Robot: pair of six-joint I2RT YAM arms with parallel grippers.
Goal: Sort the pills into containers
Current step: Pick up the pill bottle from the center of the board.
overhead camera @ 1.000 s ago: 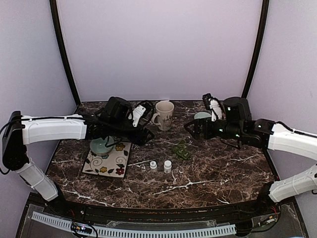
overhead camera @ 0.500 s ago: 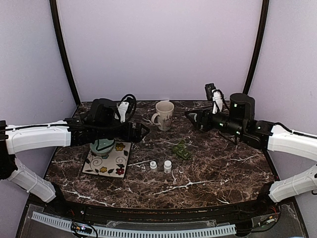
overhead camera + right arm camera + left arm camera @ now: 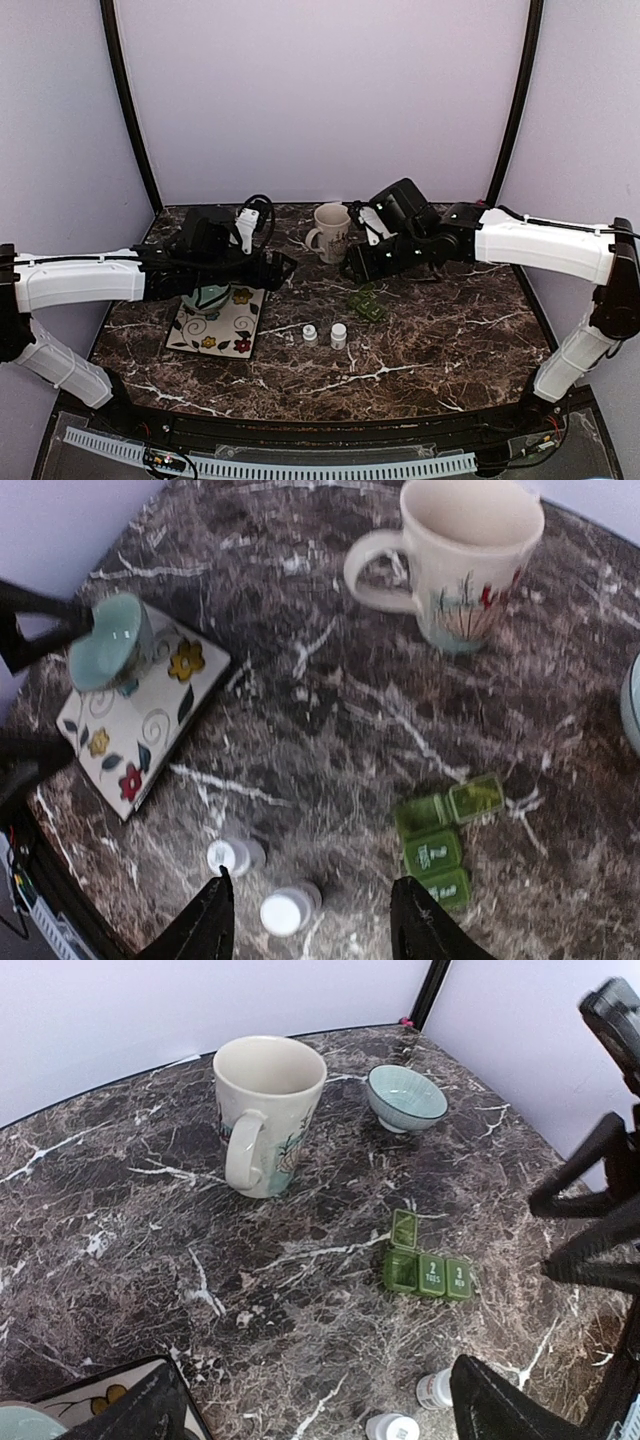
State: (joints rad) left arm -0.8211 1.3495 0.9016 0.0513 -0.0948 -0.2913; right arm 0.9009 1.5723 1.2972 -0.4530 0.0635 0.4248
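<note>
The dark green pill box [image 3: 366, 302] lies mid-table, a strip of three compartments. It also shows in the left wrist view [image 3: 428, 1271] and the right wrist view [image 3: 438, 842], with one end lid flipped open and the other two shut. Two small white pill bottles [image 3: 310, 334] [image 3: 339, 335] stand just in front of it. No loose pills show. My left gripper [image 3: 288, 266] hovers open and empty left of the box. My right gripper [image 3: 352, 270] hovers open and empty behind the box, near the mug.
A cream mug [image 3: 331, 232] stands at the back centre. A flowered square tile [image 3: 222, 325] at the left carries a teal bowl [image 3: 204, 296]. A second teal bowl [image 3: 405, 1097] sits at the back right, hidden under my right arm in the top view.
My right arm has swung left from the back right to above the pill box beside the mug. My left gripper drew back left a little, then held.
</note>
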